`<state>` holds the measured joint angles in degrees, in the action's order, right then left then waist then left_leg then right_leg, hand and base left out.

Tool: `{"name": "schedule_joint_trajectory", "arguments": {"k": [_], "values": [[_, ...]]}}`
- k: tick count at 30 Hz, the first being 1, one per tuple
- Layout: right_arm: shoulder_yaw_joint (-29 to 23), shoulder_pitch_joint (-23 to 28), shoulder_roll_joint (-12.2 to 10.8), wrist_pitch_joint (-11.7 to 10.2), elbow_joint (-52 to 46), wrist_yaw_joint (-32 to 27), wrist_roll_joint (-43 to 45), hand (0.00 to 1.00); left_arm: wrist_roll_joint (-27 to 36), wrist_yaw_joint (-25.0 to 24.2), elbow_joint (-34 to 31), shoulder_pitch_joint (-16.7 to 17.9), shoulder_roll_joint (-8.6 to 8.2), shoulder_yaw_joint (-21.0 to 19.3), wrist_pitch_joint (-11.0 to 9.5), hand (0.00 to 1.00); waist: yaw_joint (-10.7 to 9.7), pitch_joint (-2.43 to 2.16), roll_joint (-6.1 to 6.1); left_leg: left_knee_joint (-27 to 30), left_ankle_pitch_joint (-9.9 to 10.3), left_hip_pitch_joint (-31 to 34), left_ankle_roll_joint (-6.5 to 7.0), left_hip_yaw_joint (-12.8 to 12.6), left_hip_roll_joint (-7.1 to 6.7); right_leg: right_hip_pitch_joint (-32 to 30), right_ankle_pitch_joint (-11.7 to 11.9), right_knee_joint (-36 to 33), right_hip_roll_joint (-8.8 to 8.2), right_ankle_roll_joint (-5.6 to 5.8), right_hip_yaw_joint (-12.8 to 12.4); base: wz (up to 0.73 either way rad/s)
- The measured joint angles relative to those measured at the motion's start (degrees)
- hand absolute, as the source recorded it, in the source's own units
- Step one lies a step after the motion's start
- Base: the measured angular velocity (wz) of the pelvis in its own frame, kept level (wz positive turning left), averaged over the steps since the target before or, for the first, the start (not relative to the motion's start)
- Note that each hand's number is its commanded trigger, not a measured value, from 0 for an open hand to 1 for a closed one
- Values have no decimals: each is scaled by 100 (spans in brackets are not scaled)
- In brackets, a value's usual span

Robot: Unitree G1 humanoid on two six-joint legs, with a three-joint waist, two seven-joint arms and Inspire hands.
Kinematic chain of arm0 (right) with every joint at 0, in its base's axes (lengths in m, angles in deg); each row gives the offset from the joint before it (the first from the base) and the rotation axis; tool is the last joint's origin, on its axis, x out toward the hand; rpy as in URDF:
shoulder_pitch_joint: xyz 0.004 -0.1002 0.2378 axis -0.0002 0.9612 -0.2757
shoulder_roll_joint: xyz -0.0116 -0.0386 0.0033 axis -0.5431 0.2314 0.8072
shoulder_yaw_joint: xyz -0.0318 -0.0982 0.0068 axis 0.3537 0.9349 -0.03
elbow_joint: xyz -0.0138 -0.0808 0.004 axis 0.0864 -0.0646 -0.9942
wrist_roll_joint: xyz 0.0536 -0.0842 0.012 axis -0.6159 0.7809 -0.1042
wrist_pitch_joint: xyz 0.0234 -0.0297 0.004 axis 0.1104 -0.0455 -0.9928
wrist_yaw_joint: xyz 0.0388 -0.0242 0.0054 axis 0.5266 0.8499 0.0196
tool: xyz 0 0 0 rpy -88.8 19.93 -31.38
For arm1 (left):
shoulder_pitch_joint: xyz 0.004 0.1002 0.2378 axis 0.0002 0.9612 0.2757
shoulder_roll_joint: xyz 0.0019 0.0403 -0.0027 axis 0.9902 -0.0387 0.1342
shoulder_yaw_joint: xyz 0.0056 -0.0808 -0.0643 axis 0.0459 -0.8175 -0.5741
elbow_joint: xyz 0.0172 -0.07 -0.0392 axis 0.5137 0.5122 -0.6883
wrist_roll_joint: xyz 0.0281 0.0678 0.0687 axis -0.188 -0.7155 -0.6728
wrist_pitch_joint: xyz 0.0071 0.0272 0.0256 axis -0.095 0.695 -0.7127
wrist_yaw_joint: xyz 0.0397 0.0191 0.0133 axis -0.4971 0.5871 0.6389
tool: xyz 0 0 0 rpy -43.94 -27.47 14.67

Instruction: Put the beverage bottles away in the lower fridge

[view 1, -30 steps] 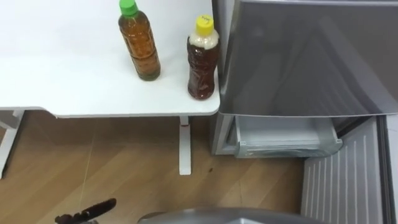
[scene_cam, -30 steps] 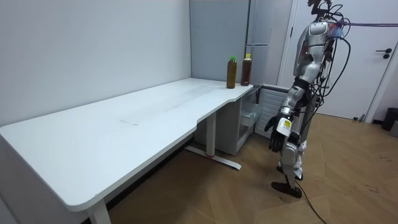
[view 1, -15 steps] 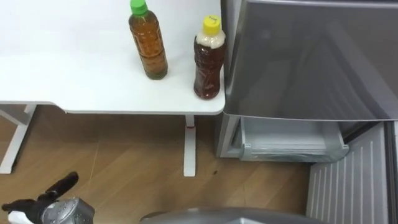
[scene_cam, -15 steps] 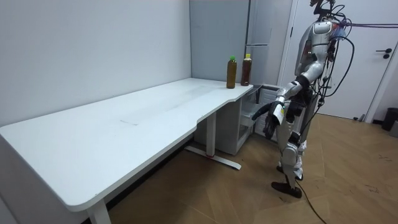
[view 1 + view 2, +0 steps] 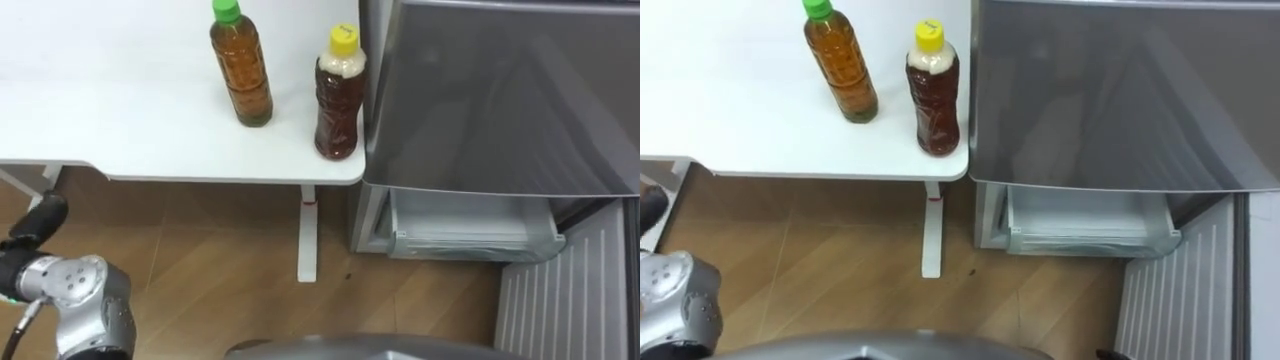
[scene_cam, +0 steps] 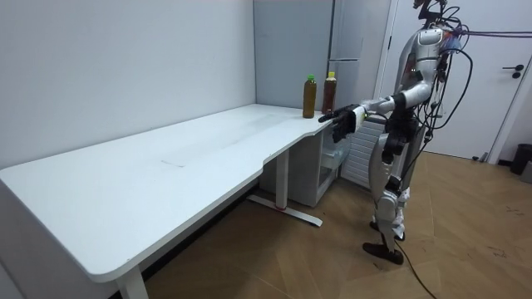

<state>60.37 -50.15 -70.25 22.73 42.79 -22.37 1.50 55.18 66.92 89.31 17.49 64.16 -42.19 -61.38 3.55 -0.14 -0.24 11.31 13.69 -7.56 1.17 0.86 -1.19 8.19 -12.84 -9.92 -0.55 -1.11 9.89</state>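
Note:
Two drink bottles stand upright near the corner of the white table (image 5: 110,140). One has a green cap (image 5: 241,65), the other a yellow cap (image 5: 337,95) and stands next to the grey fridge (image 5: 500,90). Under the grey door, the lower fridge compartment shows a pale drawer (image 5: 470,230). My left hand (image 5: 35,225) is raised at the lower left, below and left of the table edge, fingers straight and holding nothing. In the room view that left hand (image 6: 339,120) reaches out at table height, just short of the bottles (image 6: 320,95).
A ribbed white door panel (image 5: 570,290) stands swung out at the lower right beside the drawer. A white table leg (image 5: 308,240) stands on the wooden floor (image 5: 220,270) below the corner. I stand on that floor facing the fridge and the table's end.
My left arm has swung up from beside my leg to table height, reaching toward the bottles. The eye view has shifted slightly; the bottles have not moved.

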Motion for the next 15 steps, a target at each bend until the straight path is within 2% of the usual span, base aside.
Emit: {"name": "schedule_joint_trajectory", "arguments": {"k": [3,10,12,15], "values": [[-17,3,8,0,0,140,28,0,-224,-164,-473,2,46,-61,1,0,-4,4,-15,-2,0,0,0,-39,2,-9,0,9,0,0,-35,-4],[-25,-12,32,-61,-1,475,42,0,-250,-1201,-1669,2,85,99,2,0,-116,11,-87,4,-1,27,1,-34,1,-16,4,5,-16,7,-22,0],[-24,-32,32,-62,-4,529,39,0,-234,-1459,-1840,-23,85,153,35,0,-174,14,-104,3,-1,19,1,-55,7,-15,5,5,-16,6,-24,0],[-25,-60,27,-57,-3,630,44,0,2,-1936,-2066,-255,97,337,176,0,-198,34,-134,1,-1,37,1,-69,13,-35,8,17,-10,0,-37,0]]}}
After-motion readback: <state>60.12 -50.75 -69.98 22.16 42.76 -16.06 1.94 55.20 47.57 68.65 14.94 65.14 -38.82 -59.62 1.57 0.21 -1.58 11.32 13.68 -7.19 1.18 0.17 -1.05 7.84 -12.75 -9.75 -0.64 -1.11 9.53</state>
